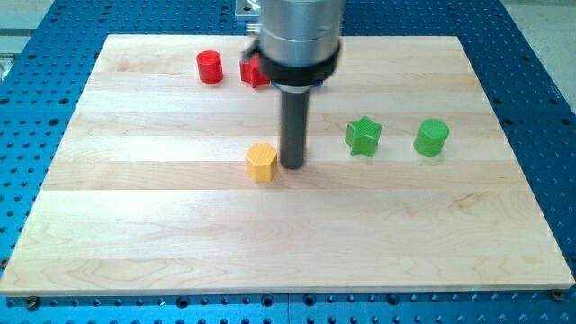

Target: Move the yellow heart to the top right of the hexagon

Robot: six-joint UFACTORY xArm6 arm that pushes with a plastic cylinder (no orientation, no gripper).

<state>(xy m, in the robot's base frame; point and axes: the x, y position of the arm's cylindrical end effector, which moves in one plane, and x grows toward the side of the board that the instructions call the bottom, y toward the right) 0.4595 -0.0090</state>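
Observation:
A yellow block (pixel 261 162) lies near the board's middle. It looks faceted, close to a hexagon, and I cannot make out a heart shape. My tip (pixel 292 166) rests on the board just to the right of this block, very close to its right side; I cannot tell if they touch. A red block (pixel 251 73) at the view's top is partly hidden behind the arm's body, so its shape is unclear. No other yellow block shows.
A red cylinder (pixel 209 67) stands at the top left of centre. A green star (pixel 364 136) and a green cylinder (pixel 431 137) sit to the right of my tip. The wooden board (pixel 135 243) lies on a blue perforated table.

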